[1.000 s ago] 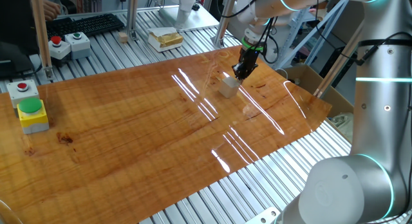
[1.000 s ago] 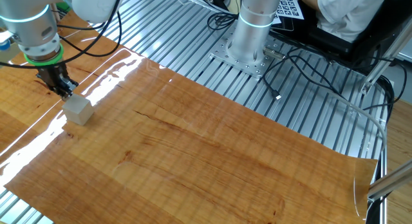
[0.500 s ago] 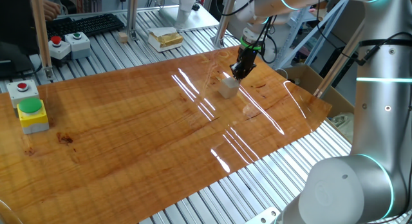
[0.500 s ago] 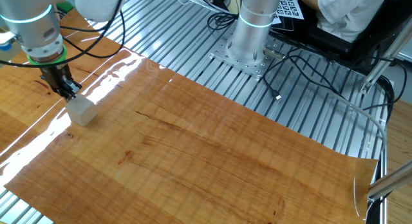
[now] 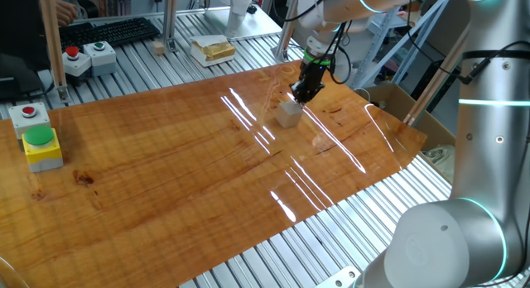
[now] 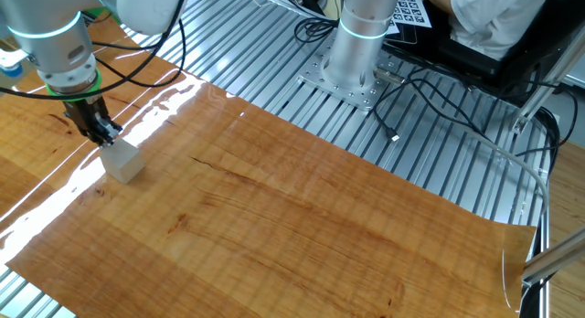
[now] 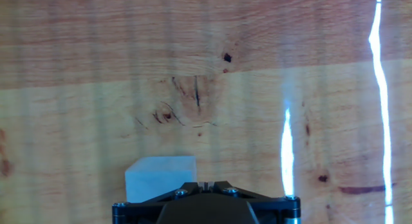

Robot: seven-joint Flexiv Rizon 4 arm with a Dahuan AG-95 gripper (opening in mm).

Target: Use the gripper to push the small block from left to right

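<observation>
The small block [image 5: 288, 113] is a pale beige-grey cube on the glossy wooden board. It also shows in the other fixed view [image 6: 122, 160] and in the hand view [image 7: 159, 179]. My gripper [image 5: 298, 95] is shut to a narrow black tip with a green ring above. It stands low against the block's far right side. In the other fixed view the gripper [image 6: 106, 139] touches the block's upper left corner. In the hand view the gripper [image 7: 203, 184] shows its jaws closed together, with the block just beyond them to the left.
A yellow box with a green button [image 5: 41, 146] sits at the board's left edge. Red and green button boxes [image 5: 88, 58], a tiny tan block [image 5: 157, 47] and a white box with yellowish contents [image 5: 212, 50] stand behind the board. The arm's base [image 6: 355, 48] stands on the slatted table.
My gripper and the block have slid together across the board, leftward in one fixed view and rightward in the other.
</observation>
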